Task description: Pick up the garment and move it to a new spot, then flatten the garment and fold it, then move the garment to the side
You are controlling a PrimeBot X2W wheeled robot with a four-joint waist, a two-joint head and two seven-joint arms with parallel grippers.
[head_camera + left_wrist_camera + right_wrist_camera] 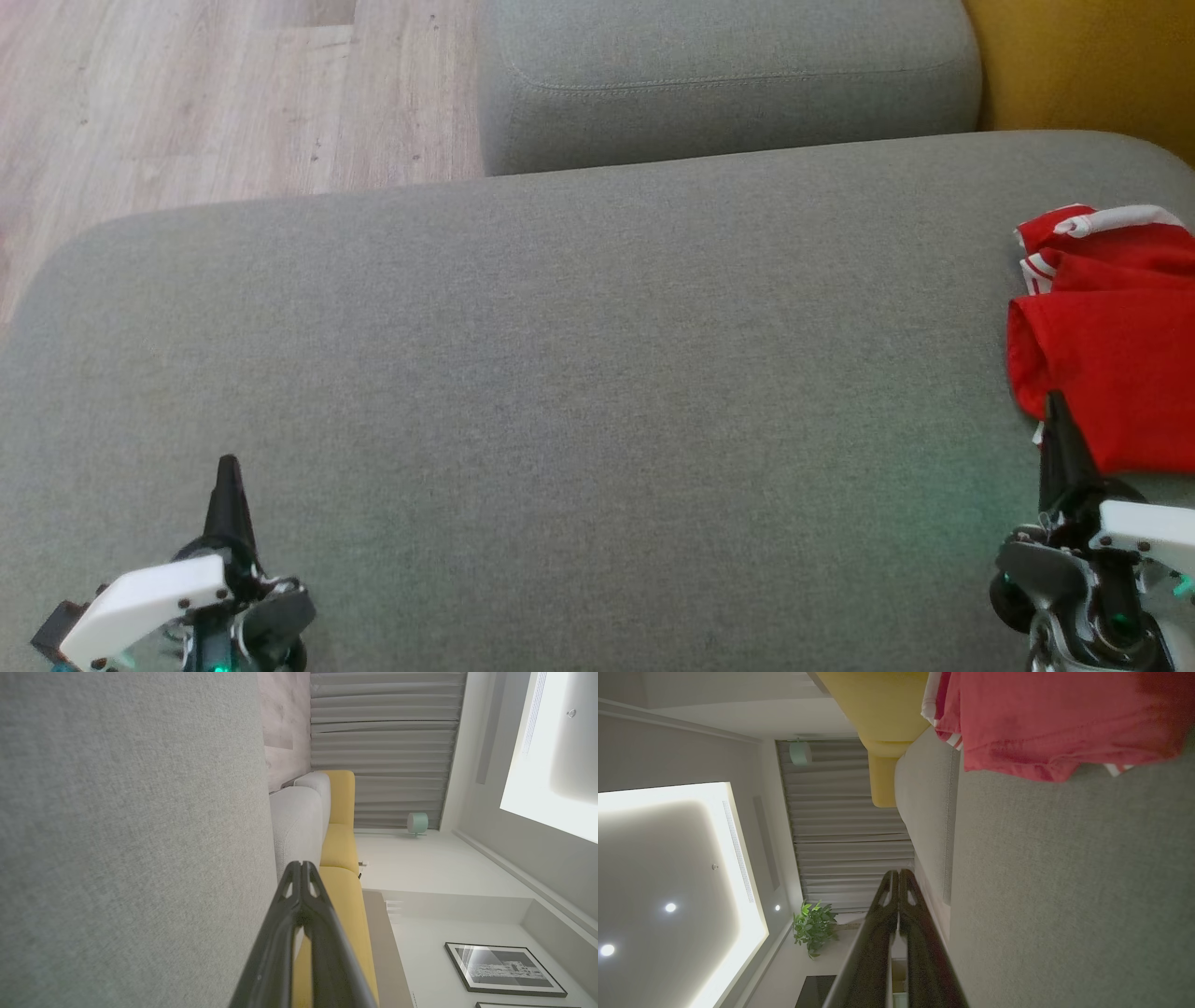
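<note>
Red, white-striped garment (1111,364) lay at the right edge of the grey seat cushion (560,355). Both the left gripper (227,467) and right gripper (1056,403) were clenched and empty, the right near the garment but apart from it.

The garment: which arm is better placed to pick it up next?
Right, probably. The right claw, shut, points at the near edge of the garment; the left claw is far across the cushion.

Garment (1111,345) on cushion's (560,355) right
</note>
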